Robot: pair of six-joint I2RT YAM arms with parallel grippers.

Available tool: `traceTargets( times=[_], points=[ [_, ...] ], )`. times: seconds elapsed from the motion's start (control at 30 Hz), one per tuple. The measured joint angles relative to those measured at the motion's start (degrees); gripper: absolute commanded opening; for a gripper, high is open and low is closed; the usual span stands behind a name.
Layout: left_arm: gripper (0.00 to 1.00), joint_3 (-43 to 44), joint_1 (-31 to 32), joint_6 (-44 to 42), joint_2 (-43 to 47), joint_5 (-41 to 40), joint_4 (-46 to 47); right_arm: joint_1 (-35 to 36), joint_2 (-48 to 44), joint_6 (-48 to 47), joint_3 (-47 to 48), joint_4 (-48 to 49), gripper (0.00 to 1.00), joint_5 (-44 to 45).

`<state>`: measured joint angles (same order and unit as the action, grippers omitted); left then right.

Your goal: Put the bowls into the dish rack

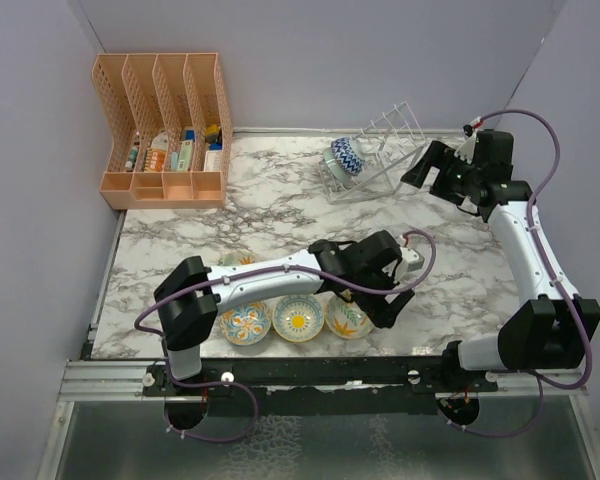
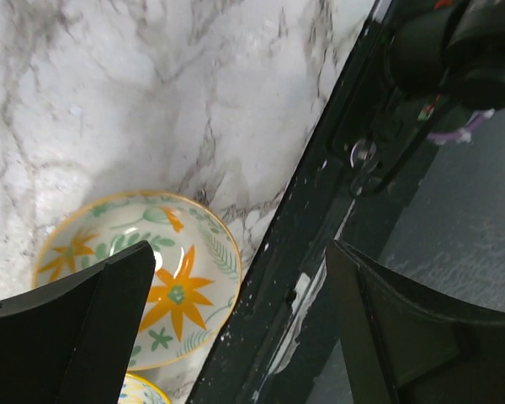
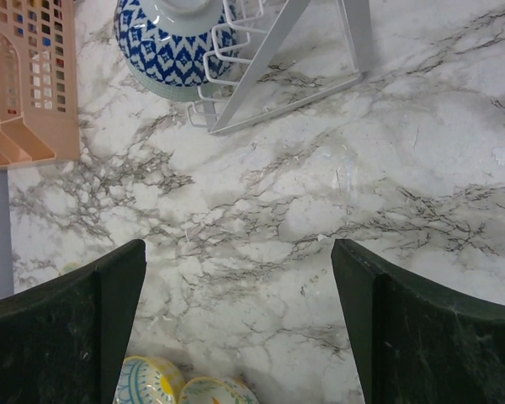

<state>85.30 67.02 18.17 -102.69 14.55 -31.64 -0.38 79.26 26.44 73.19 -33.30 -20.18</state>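
Left claw: the left gripper (image 2: 240,252) hung wide apart and empty, low over the near edge of the marble-patterned table (image 1: 280,210).
Nearest bowl: a cream ceramic bowl painted with orange flowers (image 2: 181,295) sat upright on the table. It lay partly under one finger (image 2: 76,328), off to that side of the gap rather than between the fingers.
Claw centre: we placed it over the black rail (image 2: 316,194) at the table's edge, so we judged that a sideways shift toward the bowl was needed before any rim pinch.
Axis: the bowl was round, so only the nearer stretch of rim mattered, not a heading.
Row: a yellow-flowered bowl (image 1: 298,318) and a blue-and-orange bowl (image 1: 245,323) stood just beside it along the near edge.
Right claw: the right gripper (image 3: 236,248) was also spread wide, holding nothing, near the clear thin-wire dish rack (image 3: 261,59).
Rack: it held a pale teal bowl with a blue zigzag outside (image 3: 172,46), tipped on its side in the prongs. An orange slotted plastic organizer (image 3: 25,93) stood near it.
Nearer arm: left for the row of bowls, right for the rack, which lay well apart toward the far edge.
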Motion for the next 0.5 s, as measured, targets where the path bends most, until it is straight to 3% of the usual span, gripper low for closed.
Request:
traceTargets(
  times=[0.27, 0.5],
  points=[
    [0.75, -7.6, 3.1, -0.3, 0.0, -2.5, 0.7, 0.0, -0.1, -0.6, -2.6, 0.0, 0.92, 0.9],
    [0.71, -14.1, 4.8, -0.7, 0.0, -8.0, 6.6, 0.0, 0.5, -0.7, -2.3, 0.1, 0.92, 1.0]
  ],
)
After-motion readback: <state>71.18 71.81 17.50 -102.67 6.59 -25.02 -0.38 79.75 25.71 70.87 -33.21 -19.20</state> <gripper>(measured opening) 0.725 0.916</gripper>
